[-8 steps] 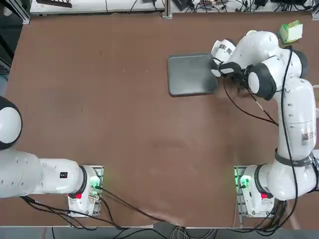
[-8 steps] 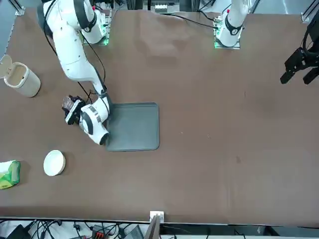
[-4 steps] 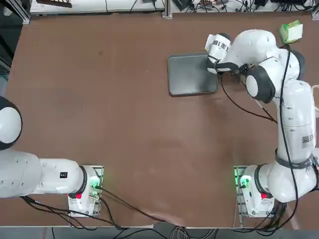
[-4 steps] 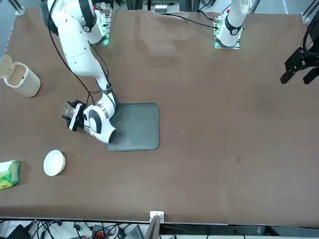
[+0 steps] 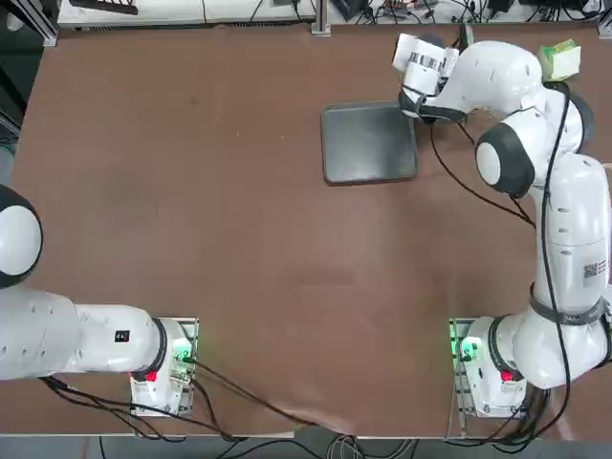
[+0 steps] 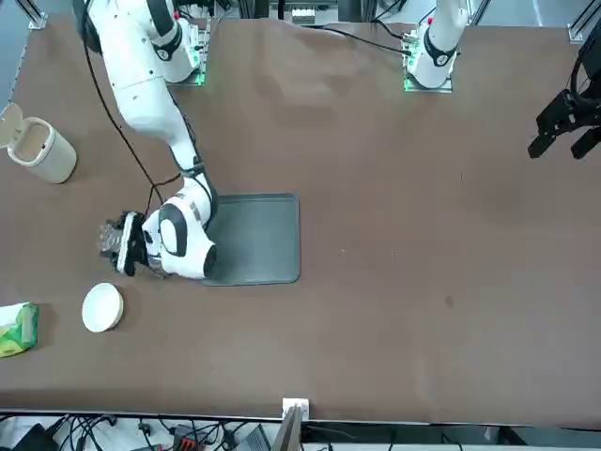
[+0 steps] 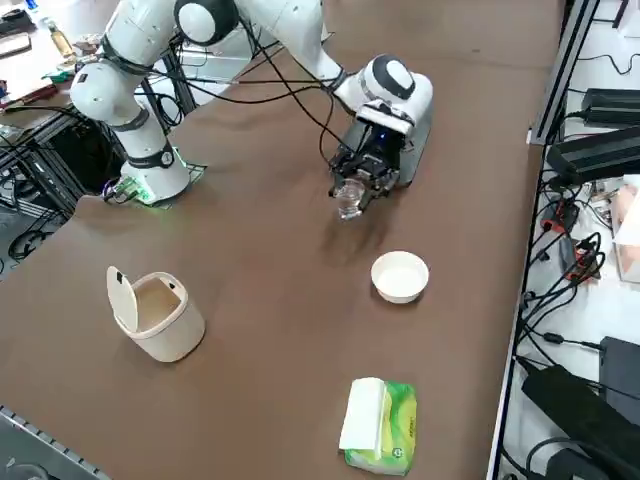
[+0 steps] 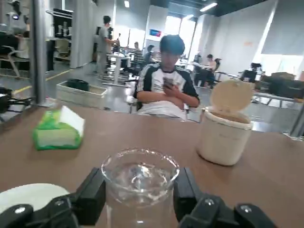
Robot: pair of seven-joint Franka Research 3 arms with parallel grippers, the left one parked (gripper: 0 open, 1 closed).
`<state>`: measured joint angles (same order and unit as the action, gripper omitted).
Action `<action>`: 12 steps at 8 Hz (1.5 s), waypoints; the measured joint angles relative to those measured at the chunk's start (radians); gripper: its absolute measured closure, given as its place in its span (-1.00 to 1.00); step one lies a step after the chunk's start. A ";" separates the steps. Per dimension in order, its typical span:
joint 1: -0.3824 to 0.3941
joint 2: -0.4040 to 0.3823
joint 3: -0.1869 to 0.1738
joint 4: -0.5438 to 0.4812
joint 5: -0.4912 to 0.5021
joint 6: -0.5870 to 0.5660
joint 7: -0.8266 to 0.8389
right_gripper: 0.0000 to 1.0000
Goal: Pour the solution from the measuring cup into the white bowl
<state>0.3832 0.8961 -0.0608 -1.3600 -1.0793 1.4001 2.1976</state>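
Observation:
The measuring cup (image 8: 139, 180) is a small clear glass with liquid in it, held upright. My right gripper (image 8: 140, 192) is shut on it, one black finger (image 8: 91, 194) on each side. In the front view the gripper (image 6: 116, 246) with the cup (image 6: 109, 241) hangs just off the grey tray's end, a short way from the white bowl (image 6: 101, 307). In the right side view the cup (image 7: 349, 198) sits under the gripper (image 7: 357, 184), with the white bowl (image 7: 400, 276) a short way off on the table. The bowl's edge (image 8: 26, 195) also shows beside one finger.
The dark grey tray (image 6: 252, 239) lies behind the gripper. An off-white container (image 7: 156, 314) with its lid flipped up and a green packet (image 7: 379, 424) stand beyond the bowl, near the table's edge. A seated person (image 8: 166, 80) and others are in the room beyond.
My right gripper has raised the cup and carried it away from the arm's base, and now hangs closer to the white bowl. Its grip has not changed.

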 joint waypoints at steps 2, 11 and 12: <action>0.000 -0.018 0.000 0.028 -0.021 0.114 -0.056 -0.49; -0.140 -0.049 -0.007 0.032 -0.005 0.508 -0.189 -0.49; -0.159 -0.049 -0.006 0.032 0.045 0.539 -0.217 -0.49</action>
<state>0.2245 0.8476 -0.0666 -1.3278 -1.0346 1.9394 1.9804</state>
